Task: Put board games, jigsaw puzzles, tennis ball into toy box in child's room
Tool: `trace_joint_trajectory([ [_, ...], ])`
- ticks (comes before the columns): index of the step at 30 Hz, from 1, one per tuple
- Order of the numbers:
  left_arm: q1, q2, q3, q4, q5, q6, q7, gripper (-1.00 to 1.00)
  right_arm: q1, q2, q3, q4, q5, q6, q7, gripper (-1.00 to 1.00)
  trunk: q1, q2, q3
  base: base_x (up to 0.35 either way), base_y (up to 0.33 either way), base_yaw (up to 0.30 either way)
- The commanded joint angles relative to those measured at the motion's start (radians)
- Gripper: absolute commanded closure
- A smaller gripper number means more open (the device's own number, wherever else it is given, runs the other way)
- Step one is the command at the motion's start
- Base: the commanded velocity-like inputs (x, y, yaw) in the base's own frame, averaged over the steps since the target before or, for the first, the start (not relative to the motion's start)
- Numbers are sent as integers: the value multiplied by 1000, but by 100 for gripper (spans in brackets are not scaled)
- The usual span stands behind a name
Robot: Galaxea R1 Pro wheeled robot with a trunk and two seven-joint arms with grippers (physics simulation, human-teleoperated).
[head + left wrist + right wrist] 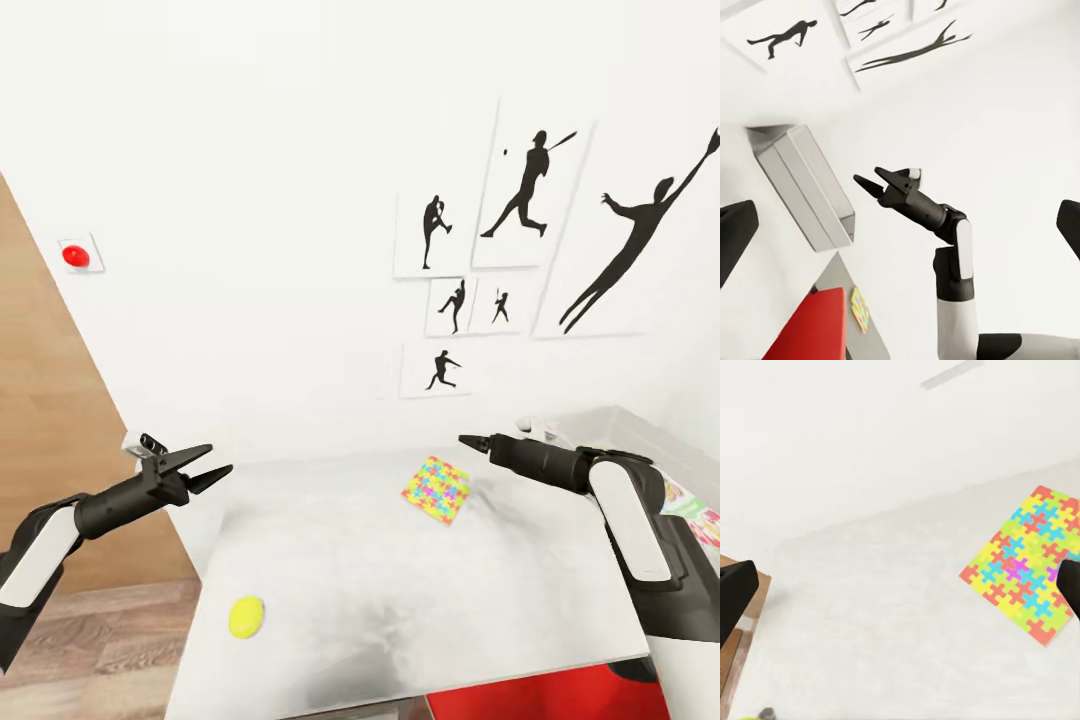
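Note:
One jigsaw puzzle lies flat on the pale table, and it also lies ahead in the right wrist view as a bright square, the jigsaw puzzle. The yellow tennis ball rests near the table's front left. The toy box stands at the table's far right, partly behind my right arm; seen side-on, the toy box is grey. My right gripper hovers open just above and beyond the puzzle. Off the table's left edge, my left gripper hangs open and holds nothing.
Colourful flat boxes peek out at the right edge behind my right arm. A red object sits below the table's front edge. A wooden panel and plank floor lie left. Silhouette prints hang on the white wall.

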Motion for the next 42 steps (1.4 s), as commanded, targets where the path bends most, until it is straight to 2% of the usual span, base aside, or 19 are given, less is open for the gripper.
trace_joint_trajectory([
  [1, -1, 0, 0, 1, 0, 4, -3, -100, -1, 0, -1, -1, -1, 5, -1, -100, 1, -2, -2, 232, 41, 179],
  [13, -1, 0, 13, 1, 0, 3, -3, -100, -1, 0, -2, 1, -1, 5, -1, -100, 1, -2, -2, 102, -5, 164],
  [42, 1, -1, 27, 1, 0, 3, -3, -100, 1, -2, -3, 1, -2, 5, -1, -100, 1, -2, 4, 82, -8, -30],
])
